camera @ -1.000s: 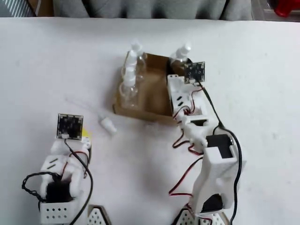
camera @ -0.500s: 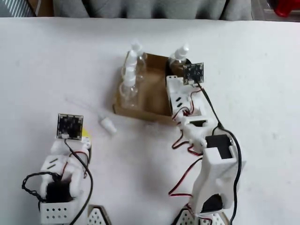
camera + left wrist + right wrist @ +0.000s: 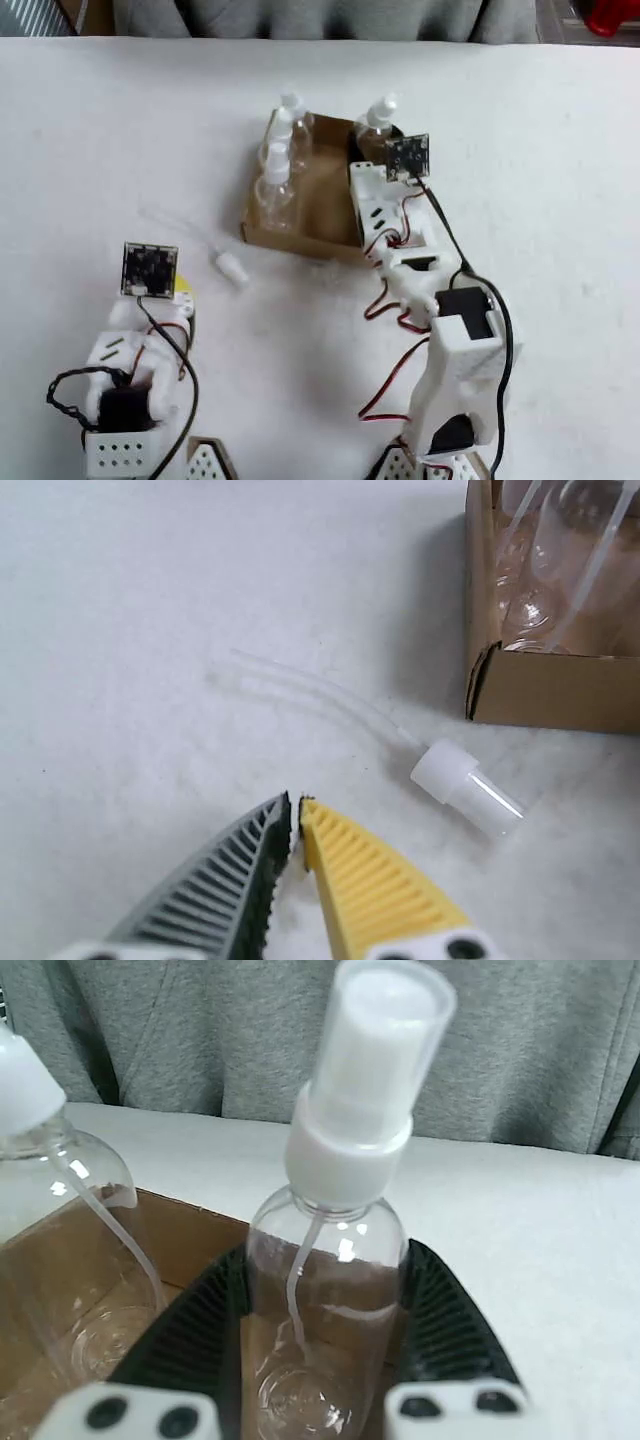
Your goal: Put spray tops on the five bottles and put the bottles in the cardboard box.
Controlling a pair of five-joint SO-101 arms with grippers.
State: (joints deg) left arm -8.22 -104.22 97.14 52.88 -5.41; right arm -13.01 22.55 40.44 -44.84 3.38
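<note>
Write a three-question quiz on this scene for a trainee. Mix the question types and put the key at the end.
1. True or false: the right pincer grips a bottle that already has a spray top on it.
2. Where does the loose spray top lie in relation to the cardboard box? A: inside it. B: on the table outside it. C: balanced on its rim.
3. Fill in the blank: the left pincer is ___ (open or shut).

Key: 1 true; 2 B; 3 shut.
</note>
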